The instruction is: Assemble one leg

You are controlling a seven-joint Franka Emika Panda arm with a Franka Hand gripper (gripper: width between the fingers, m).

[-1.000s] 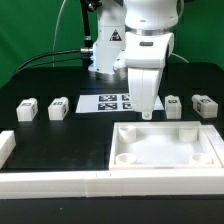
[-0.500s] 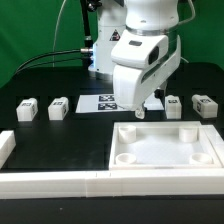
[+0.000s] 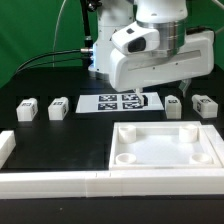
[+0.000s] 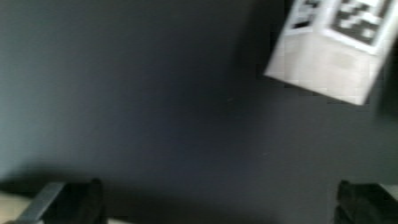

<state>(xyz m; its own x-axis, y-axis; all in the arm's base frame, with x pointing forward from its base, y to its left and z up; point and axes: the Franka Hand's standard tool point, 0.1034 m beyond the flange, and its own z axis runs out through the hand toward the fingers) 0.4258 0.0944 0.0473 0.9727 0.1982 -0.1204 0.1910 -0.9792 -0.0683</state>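
Several legs lie on the black table in the exterior view. Two are on the left [image 3: 27, 109] [image 3: 59, 108] and two on the right [image 3: 174, 105] [image 3: 205, 105]. My gripper [image 3: 188, 90] hangs just above and behind the two right legs, with its hand turned sideways. In the wrist view the gripper [image 4: 217, 205] is open and empty, with dark fingers [image 4: 71, 200] at both lower corners. One leg [image 4: 329, 50] with its marker tag shows there, blurred and apart from the fingers.
The large white tray-like part [image 3: 165, 132] with round corner sockets lies in front of the right legs. The marker board [image 3: 108, 102] lies at the centre, partly behind my hand. A white rail [image 3: 50, 183] runs along the front, with a white piece [image 3: 5, 148] at the left edge.
My hand has turned sideways and swung toward the exterior view's right, from over the tray's far edge to above the two right legs. The parts have not moved.
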